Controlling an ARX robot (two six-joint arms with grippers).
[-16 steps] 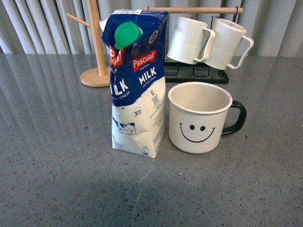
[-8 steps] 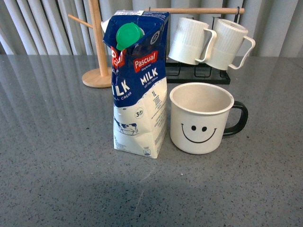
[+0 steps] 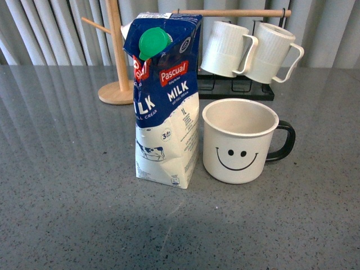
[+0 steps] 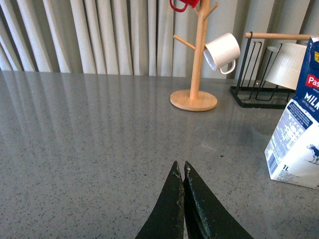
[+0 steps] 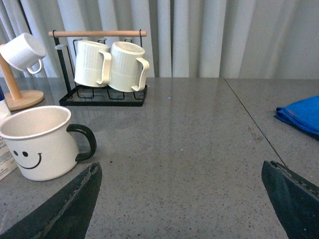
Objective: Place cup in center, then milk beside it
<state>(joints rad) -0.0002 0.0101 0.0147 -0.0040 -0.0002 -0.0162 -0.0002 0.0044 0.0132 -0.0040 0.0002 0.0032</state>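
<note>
The cup (image 3: 239,140), a wide white mug with a black smiley face and black handle, stands upright on the grey table in the front view, handle to the right. The milk carton (image 3: 164,98), blue and white with a green cap, stands upright just left of it with a narrow gap between them. Neither gripper shows in the front view. My left gripper (image 4: 180,167) is shut and empty above the table, the milk (image 4: 297,124) off to one side. My right gripper (image 5: 180,169) is open and empty, the cup (image 5: 37,142) beside one finger.
A wooden mug tree (image 3: 116,56) stands behind the milk and holds a small plain white cup (image 4: 222,51). A black rack (image 3: 242,84) with two ribbed white mugs (image 3: 250,48) stands behind the cup. A blue cloth (image 5: 301,115) lies on the table in the right wrist view.
The front view has shifted very slightly, so everything sits a few pixels further right. The cup and the milk have not moved on the table.
</note>
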